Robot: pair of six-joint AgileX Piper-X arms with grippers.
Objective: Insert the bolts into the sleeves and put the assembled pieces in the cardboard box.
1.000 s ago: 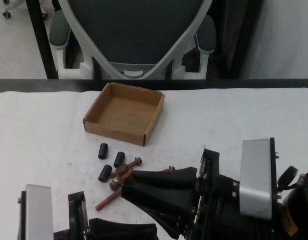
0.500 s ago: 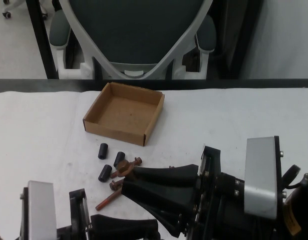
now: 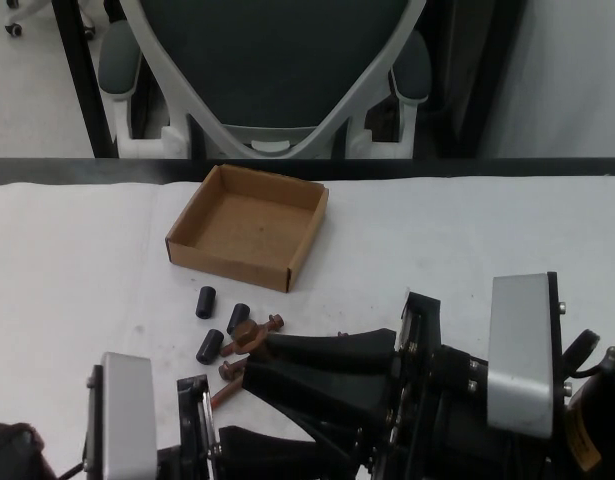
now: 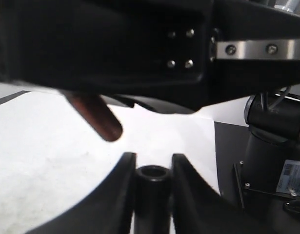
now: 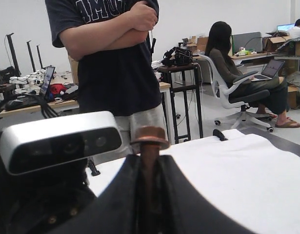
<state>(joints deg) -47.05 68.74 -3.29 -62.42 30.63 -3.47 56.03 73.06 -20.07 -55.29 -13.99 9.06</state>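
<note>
At the near edge of the table (image 3: 67, 260), clamped in the left gripper (image 4: 152, 163): a black sleeve (image 4: 152, 195). Beside it, pinched in the right gripper (image 5: 149, 165): a rusty bolt (image 5: 150, 139). Farther in, mid-table: three loose sleeves (image 3: 209, 346), scattered bolts (image 3: 255, 332). Toward the far edge: the cardboard box (image 3: 227, 262).

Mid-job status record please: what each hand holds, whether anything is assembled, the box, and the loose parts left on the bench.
left hand: shut on a black sleeve, open end facing out
right hand: shut on a copper bolt, head past the fingertips
assembly: not yet done, held sleeve shows no bolt in it
cardboard box: no pieces inside
loose sleeves: three on the bench, on the box's near side
loose bolts: cluster beside those sleeves, count unclear
</note>
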